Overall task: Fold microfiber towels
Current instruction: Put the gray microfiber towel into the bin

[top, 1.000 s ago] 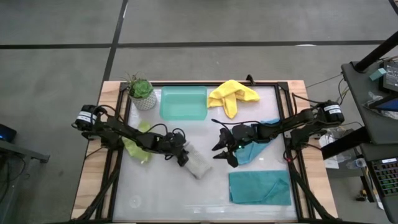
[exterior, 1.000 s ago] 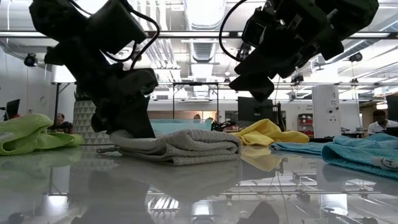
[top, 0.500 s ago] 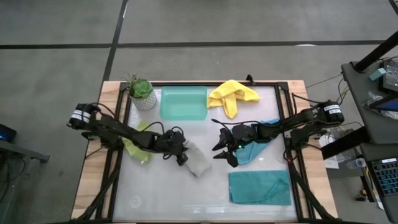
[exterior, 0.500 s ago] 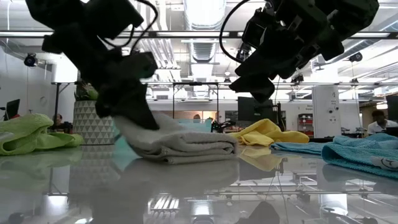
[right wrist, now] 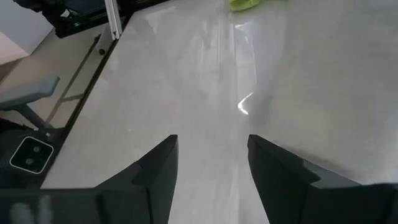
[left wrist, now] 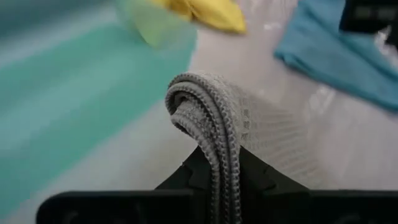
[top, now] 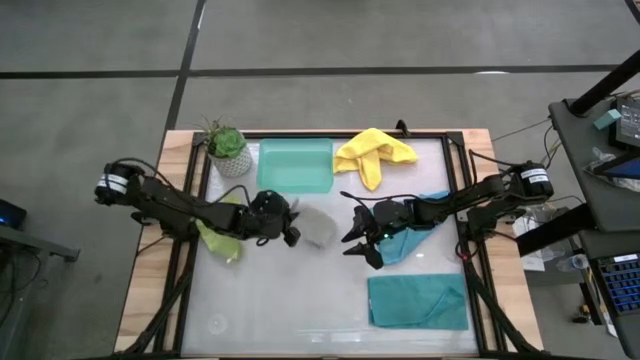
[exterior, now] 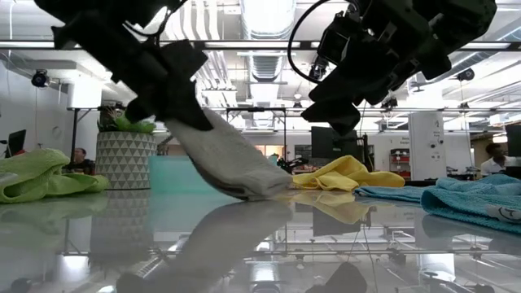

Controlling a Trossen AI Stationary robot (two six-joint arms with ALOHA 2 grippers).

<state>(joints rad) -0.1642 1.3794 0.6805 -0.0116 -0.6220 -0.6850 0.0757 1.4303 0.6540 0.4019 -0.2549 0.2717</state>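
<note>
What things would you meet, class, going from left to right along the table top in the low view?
Lime green towel → potted plant → grey towel, held by the left gripper → yellow towel → teal towel.

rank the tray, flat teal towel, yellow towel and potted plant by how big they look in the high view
1. flat teal towel
2. tray
3. yellow towel
4. potted plant

Towel and tray look close; the rest are clear.
</note>
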